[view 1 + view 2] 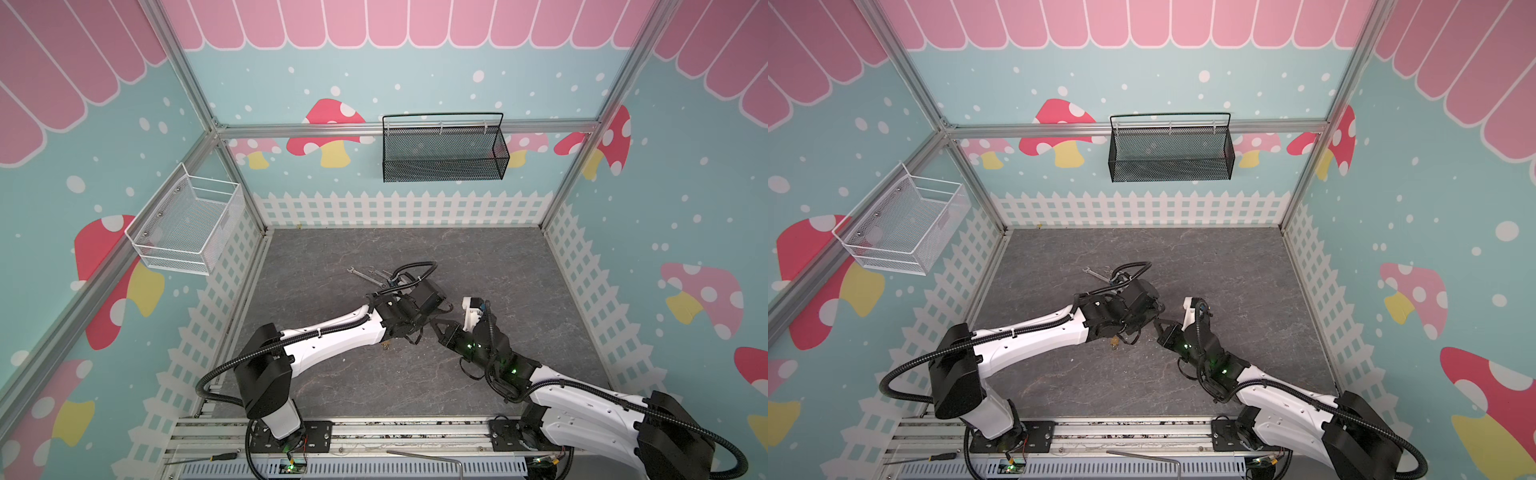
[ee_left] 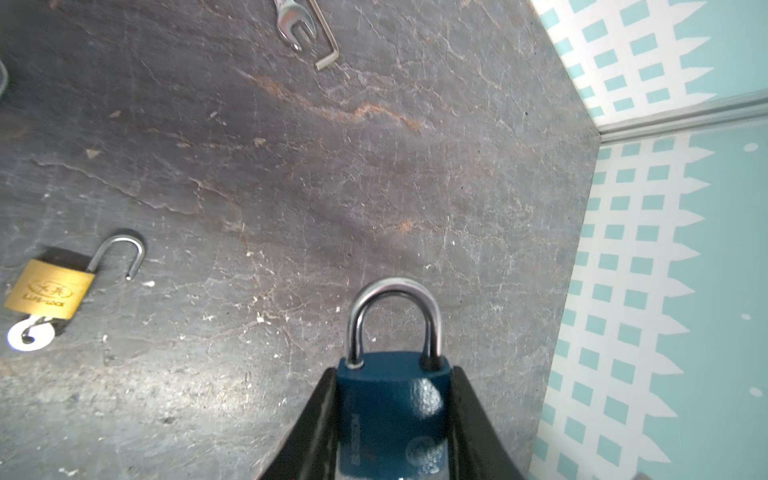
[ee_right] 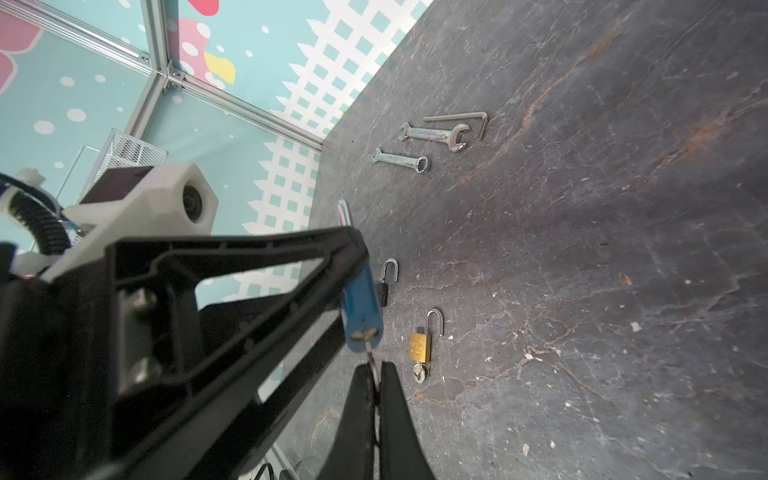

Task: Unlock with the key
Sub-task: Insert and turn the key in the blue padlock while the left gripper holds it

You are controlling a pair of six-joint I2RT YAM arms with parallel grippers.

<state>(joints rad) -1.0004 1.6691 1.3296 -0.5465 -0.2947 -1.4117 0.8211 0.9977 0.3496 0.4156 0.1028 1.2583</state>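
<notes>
Now, left gripper (image 2: pixel 393 374): its two black fingers (image 2: pixel 318 424) squeeze the blue lock (image 2: pixel 392 415) from both sides.
Blue lock spot: between the left gripper's fingers, up off the table (image 2: pixel 374 166).
Silver loop (image 2: pixel 395 307): sticks out past the left gripper's fingertips; both ends go into the blue lock, so it is shut.
Right gripper (image 3: pixel 377 370): its fingers are pressed together on the key (image 3: pixel 371 357), with only the thin key head between them.
Key spot: pinched at the right gripper's tips, with its front end in the hole at the bottom of the blue lock.
Both grippers: tip to tip; the right gripper points at the bottom of the lock that the left gripper holds.
Gold lock (image 2: pixel 50 289): lies flat on the table, lower than the left gripper and off to one side of it; its loop is swung open.
Small key (image 2: pixel 31 334): sticks out of the bottom of the gold lock and has a round silver head.
Black lock (image 3: pixel 384 291): on the table just behind the blue lock and partly hidden; I cannot tell if it is open.
Wrenches (image 3: pixel 434 135): two, side by side, well ahead of both grippers.
Bent metal stick (image 3: pixel 461 118): just beside the far wrench.
White basket (image 1: pixel 187 224): hangs on a wall, far from both grippers.
Black basket (image 1: pixel 444 149): hangs on the back wall, far from both grippers.
</notes>
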